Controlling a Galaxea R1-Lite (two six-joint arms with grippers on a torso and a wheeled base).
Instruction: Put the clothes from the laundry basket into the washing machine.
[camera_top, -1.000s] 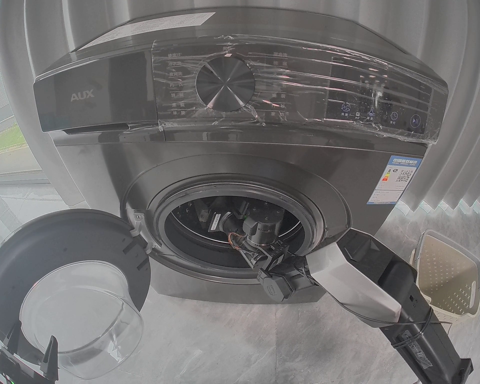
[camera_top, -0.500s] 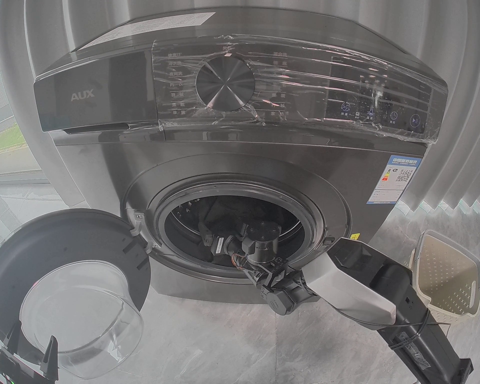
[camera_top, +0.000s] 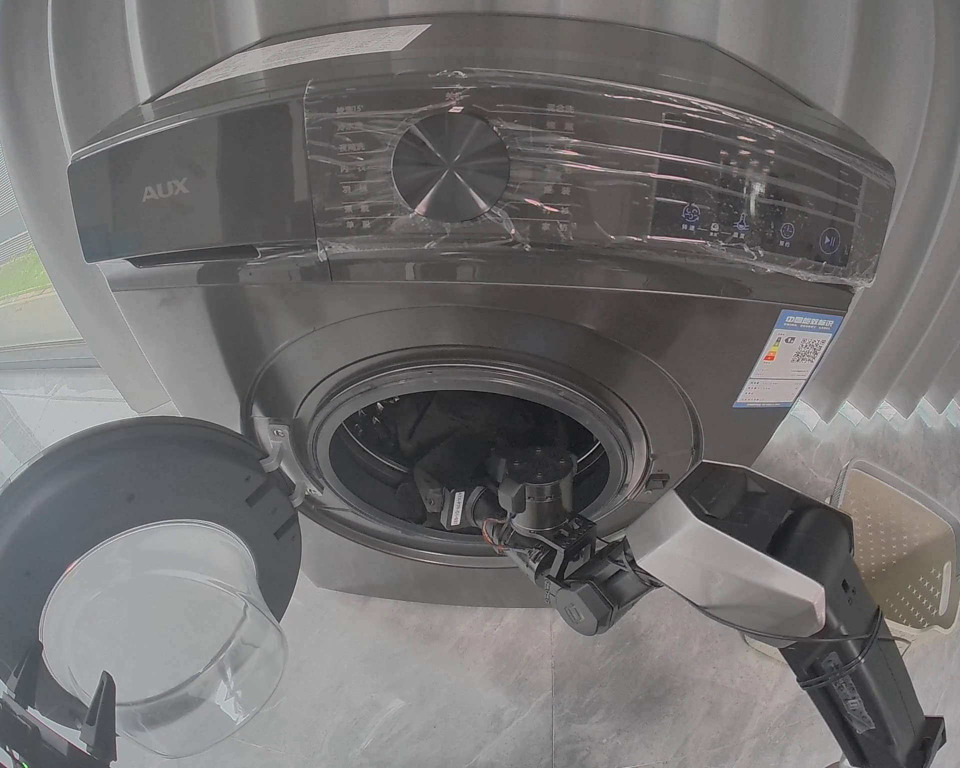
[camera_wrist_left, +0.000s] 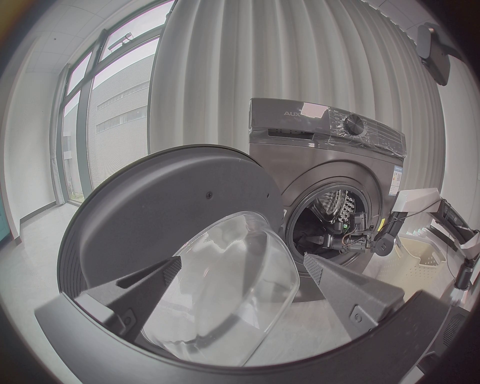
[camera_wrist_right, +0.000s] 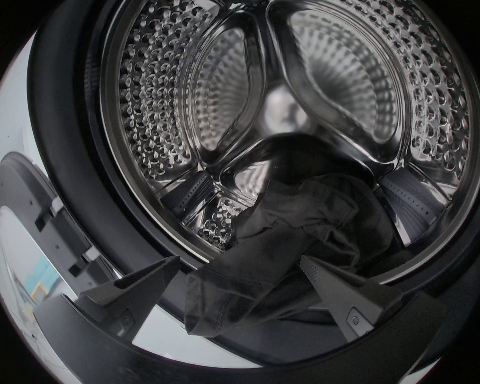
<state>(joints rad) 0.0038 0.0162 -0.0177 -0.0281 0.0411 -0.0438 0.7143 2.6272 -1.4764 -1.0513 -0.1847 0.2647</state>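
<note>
- Two grippers are seen, each with its fingers spread wide and nothing clamped between them.
- Nearest, at 7 o'clock in the head view, the left gripper is held low, just before the glass bowl of the door. Whether the glass is touched cannot be told.
- The door is swung fully open toward 8 o'clock, with its inner face turned to the robot and its hinge at the 9 o'clock side of the machine's mouth.
- Grey tiled floor is spread at 6 o'clock, up to the foot of the machine.
- From 5 o'clock the right arm is stretched toward the centre. The right gripper is placed at the 6 o'clock edge of the mouth and pointed into the drum.
- A cream laundry basket is set on the floor at 4 o'clock, near the machine's right front corner.
- A dark garment is bunched in the bottom of the drum. One fold is draped outward over the black rubber seal, between the right gripper's open fingers.
- Farthest, at 12 o'clock, the washing machine is backed by a pale pleated curtain.
</note>
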